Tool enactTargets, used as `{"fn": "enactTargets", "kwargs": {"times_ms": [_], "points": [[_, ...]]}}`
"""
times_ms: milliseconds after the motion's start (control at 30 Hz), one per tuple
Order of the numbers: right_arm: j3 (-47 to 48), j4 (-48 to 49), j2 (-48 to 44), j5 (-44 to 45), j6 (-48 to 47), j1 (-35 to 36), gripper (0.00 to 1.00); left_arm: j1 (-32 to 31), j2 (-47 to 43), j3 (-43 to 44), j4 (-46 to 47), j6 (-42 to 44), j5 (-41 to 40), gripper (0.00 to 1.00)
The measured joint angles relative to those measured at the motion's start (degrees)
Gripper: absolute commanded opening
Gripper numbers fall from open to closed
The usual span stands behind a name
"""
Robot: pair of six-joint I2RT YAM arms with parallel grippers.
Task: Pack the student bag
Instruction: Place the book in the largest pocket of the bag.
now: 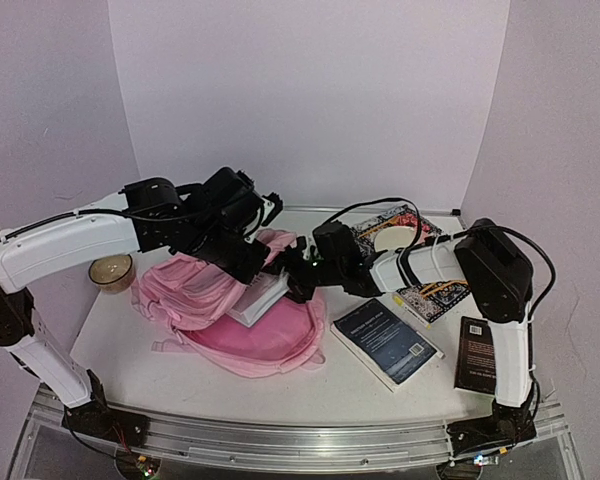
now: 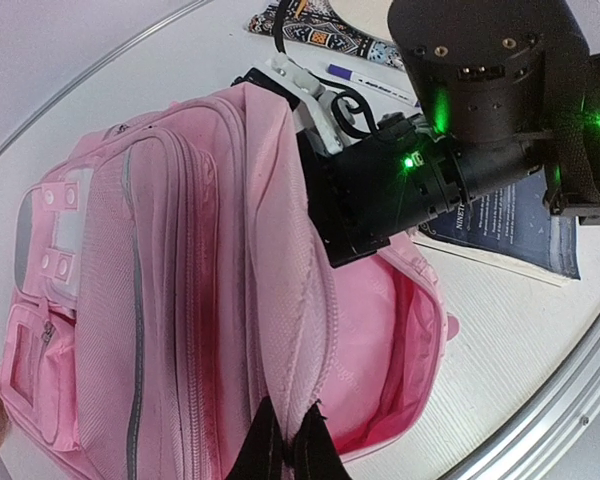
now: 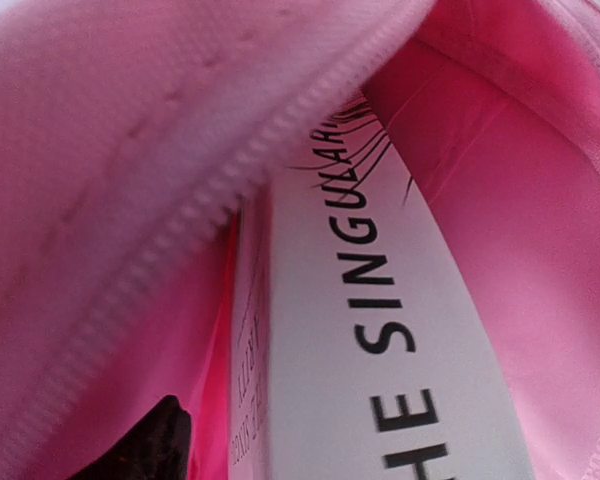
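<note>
L fingers (image 2: 262,450) shut on student bag (image 2: 180,300) rim, R fingers (image 3: 150,440) inside by white book (image 3: 380,350), state unclear

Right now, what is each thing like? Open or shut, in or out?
student bag: main pocket open, edge held up.
left gripper: shut on the student bag's edge.
right gripper: at the bag's mouth; open or shut, can't tell.
white book: partway inside the bag.
blue book: closed, flat on the table.
black book: closed, flat on the table.
bowl: upright, on the table.
</note>
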Motion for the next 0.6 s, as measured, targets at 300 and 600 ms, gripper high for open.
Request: {"fn": "enactTargets", "kwargs": {"times_ms": [300,600], "points": [[0.18,-3.97,0.23,2.23,-1.67,2.64,0.81,0.16,-0.04,-0.18,2.15,-1.49,-0.74,0.0],[-2.48,-12.13,-2.34,5.37,-6.13,4.67,0.94,1.15,0.14,-3.25,6.06,-2.17,-2.42,0.0]]}}
